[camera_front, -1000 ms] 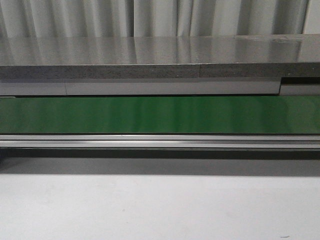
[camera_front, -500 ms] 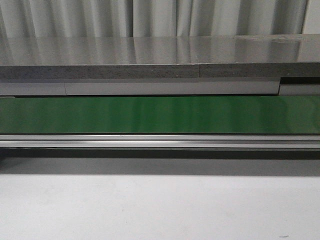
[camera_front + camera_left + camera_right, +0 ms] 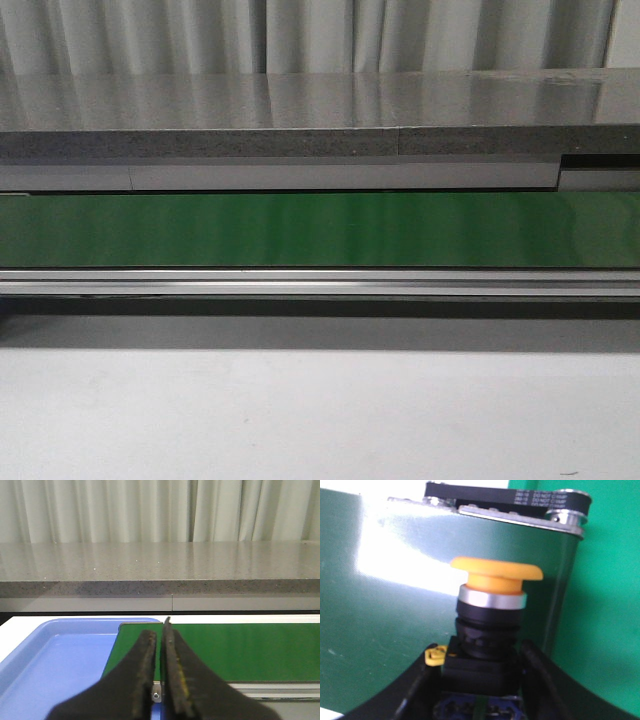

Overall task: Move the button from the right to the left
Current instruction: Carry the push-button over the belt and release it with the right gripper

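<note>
In the right wrist view the black right gripper [image 3: 479, 680] is clamped on the small black-bodied button [image 3: 487, 630], its two curved fingers [image 3: 417, 690] pressing against either side of the dark square base. The button stands upright between them, with a ribbed black collar, a bright metal ring and a wide orange-yellow mushroom cap on top; a small yellow tab sticks out at the side of the base. Behind it lies the glossy dark green conveyor belt [image 3: 385, 590], whose far end carries a silver roller and a black toothed drive belt [image 3: 510, 497] printed with white lettering too small to read. In the left wrist view the black left gripper [image 3: 160, 680] has its fingers drawn nearly together with only a thin slit between them, gripping nothing. Just beyond it sit a light blue plastic tray [image 3: 55, 665], then the grey speckled stone counter [image 3: 160, 567] and pale pleated curtains [image 3: 100, 510]. The front view shows neither gripper nor button.
</note>
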